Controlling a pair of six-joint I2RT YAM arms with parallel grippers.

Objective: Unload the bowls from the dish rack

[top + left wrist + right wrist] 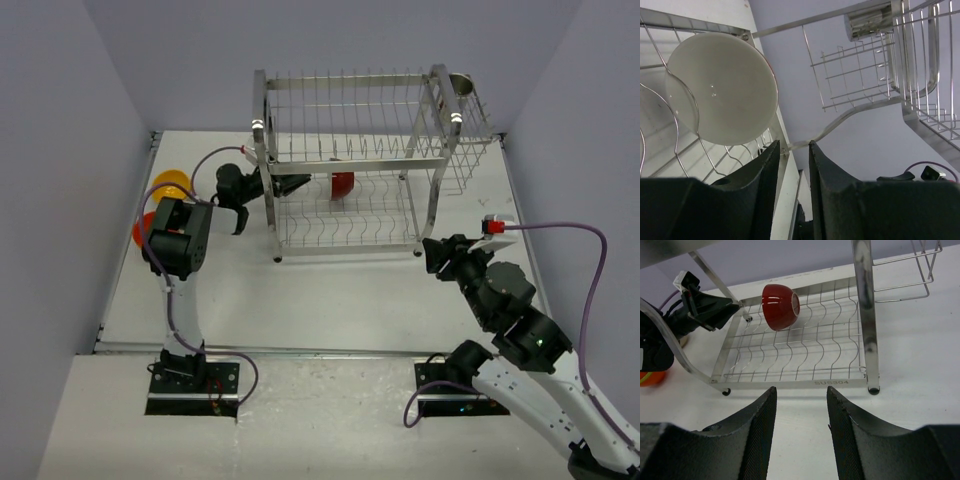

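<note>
Left gripper [792, 147] narrowly parted, holding nothing — right gripper [800, 392] parted, empty too.
On its side, upper middle of frame — dark red bowl [780, 306] on the lower tier of the dish rack [862, 315].

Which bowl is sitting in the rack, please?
The dark red bowl, tipped on its side on the rack's lower tier; the yellow bowl and orange bowl sit outside, to its left.

Sm. metal cup [462, 86] (shiny) — far right; white table [330, 300] — lilac walls [60, 150].

Between dish rack [863, 315] posts, the lower tier lies open to the red bowl [780, 306].
</note>
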